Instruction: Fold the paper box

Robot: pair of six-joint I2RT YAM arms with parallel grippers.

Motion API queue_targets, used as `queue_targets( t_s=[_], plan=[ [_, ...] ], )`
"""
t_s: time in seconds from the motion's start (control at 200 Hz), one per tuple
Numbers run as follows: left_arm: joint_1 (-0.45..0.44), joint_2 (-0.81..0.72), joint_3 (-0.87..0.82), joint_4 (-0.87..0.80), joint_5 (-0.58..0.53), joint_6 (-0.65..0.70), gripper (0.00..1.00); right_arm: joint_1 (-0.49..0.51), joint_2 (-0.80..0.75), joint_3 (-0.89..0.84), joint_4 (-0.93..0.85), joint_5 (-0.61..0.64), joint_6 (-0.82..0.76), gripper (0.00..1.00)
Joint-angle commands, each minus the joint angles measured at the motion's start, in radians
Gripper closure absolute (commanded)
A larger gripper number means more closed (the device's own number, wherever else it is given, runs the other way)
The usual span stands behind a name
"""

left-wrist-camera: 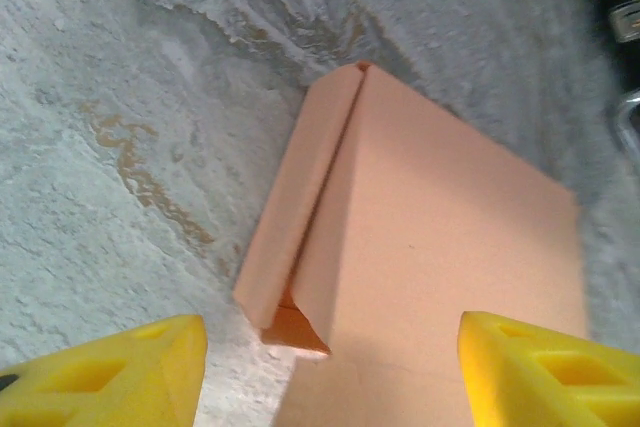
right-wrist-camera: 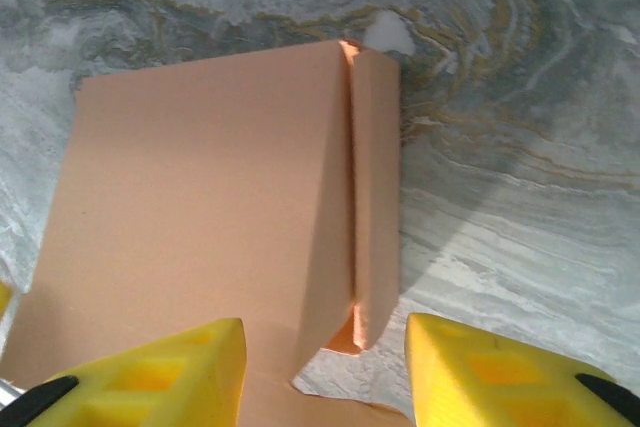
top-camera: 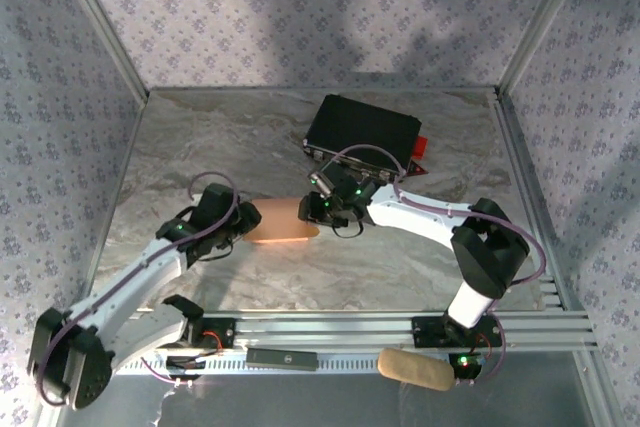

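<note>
The paper box is matte salmon-pink thin cardboard, flat and rectangular, with a narrow flap creased up at each end. It lies on the grey marbled table between both pincers. Left gripper: yellow fingers spread wide at the box's left end, clamping nothing. Right gripper: fingers apart at the right end, astride the flap corner, holding nothing.

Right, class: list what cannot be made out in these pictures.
Top view: both ends of the salmon-pink cardboard box lie under the left claw and right claw.
Left wrist view: the box's near end is cut off by the bottom edge.
Top view: the red part beside the black hard case is too small to identify.
</note>
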State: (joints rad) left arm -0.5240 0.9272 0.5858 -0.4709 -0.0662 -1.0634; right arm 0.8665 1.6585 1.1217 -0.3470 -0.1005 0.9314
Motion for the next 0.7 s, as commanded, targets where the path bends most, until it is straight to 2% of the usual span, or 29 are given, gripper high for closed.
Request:
queue_targets(
  t_s=[0.0, 0.12, 0.255, 0.405, 0.51, 0.7],
  plan=[
    [-0.006, -0.054, -0.059, 0.032, 0.051, -0.085, 0.23, 0.016, -0.086, -0.081, 0.043, 0.018, 0.061, 0.50],
    [-0.002, -0.068, -0.026, -0.053, -0.018, -0.049, 0.25, 0.048, -0.160, -0.192, 0.126, 0.044, 0.127, 0.49],
    [0.003, -0.053, -0.003, -0.065, -0.055, 0.028, 0.40, 0.058, -0.169, -0.212, 0.144, 0.061, 0.118, 0.48],
    [0.008, 0.043, 0.002, 0.009, -0.002, 0.123, 0.40, 0.063, -0.167, -0.204, 0.162, 0.070, 0.106, 0.48],
    [0.008, 0.107, 0.007, 0.019, -0.014, 0.154, 0.42, 0.048, -0.174, -0.210, 0.162, 0.078, 0.096, 0.48],
    [0.008, 0.177, -0.025, 0.033, -0.015, 0.166, 0.48, -0.029, -0.121, -0.209, 0.193, -0.021, 0.040, 0.47]
  ],
)
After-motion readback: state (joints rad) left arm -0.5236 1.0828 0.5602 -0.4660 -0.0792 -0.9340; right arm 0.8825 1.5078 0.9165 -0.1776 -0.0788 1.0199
